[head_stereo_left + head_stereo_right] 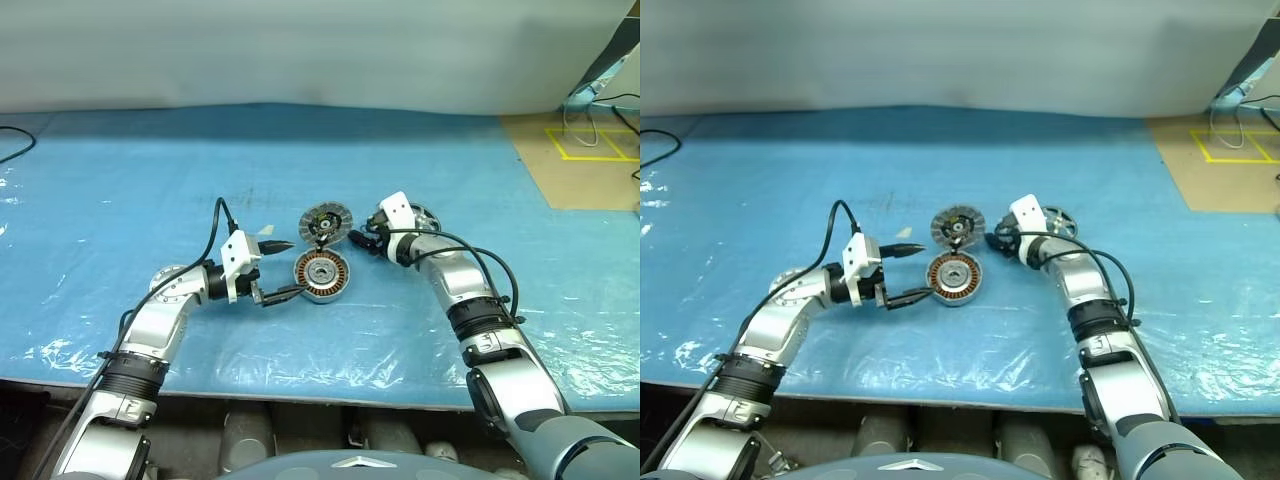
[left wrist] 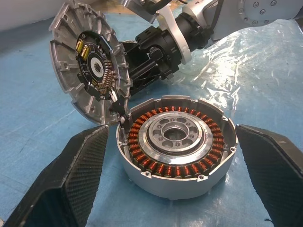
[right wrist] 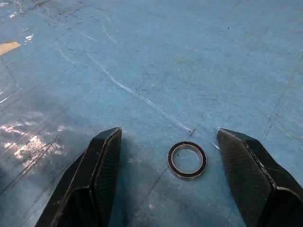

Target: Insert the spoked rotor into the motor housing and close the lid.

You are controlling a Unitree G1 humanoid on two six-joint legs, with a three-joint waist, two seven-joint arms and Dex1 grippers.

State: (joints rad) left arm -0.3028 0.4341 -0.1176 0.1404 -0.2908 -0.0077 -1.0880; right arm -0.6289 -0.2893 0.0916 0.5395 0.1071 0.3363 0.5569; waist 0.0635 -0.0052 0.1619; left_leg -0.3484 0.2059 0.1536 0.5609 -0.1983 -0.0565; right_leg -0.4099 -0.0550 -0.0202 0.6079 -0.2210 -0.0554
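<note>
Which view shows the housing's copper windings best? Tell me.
The left wrist view: the motor housing sits close between the open left gripper's fingers, every copper coil distinct. Both eye views show merely a small coppery ring.

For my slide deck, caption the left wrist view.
Open left tool straddles the motor housing, copper windings exposed, lid hinged up.

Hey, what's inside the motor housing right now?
Inside the motor housing, copper windings ring a silver central hub. No rotor sits in it. Its floor beneath the windings is hidden.
</note>
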